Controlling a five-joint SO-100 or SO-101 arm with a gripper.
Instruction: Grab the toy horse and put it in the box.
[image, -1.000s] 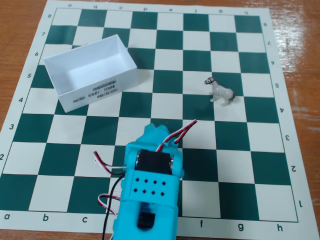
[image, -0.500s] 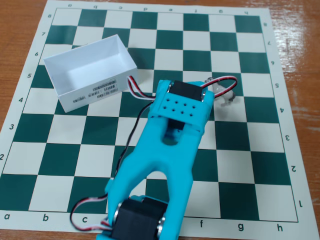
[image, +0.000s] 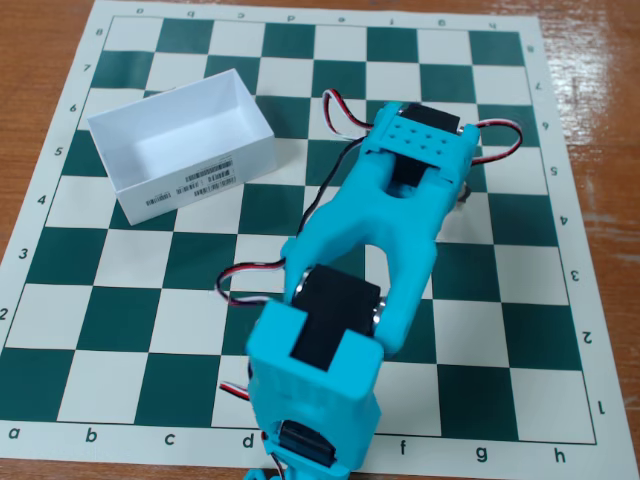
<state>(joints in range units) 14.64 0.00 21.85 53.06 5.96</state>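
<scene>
My arm (image: 400, 215) hides the toy horse (image: 462, 197); only a sliver shows right of the wrist. I can't tell the gripper's opening. It's light, stiff, slippery plastic; I'd pinch its body. The box (image: 180, 140) sits far-left.

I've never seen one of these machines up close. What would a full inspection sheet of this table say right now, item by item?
Surface: green and white chessboard mat lying flat on a wooden table.
Job's things: white box sits open and empty at upper left of the fixed view; the toy horse is almost wholly hidden under the arm, only a sliver at its right edge.
Clutter: nothing seen.
Grippers: turquoise arm reaches over the horse's spot; gripper itself hidden beneath it, state cannot be told.
Cables: red, white and black wires loop loosely off the arm.
Surroundings: only bare wood around the mat.
</scene>
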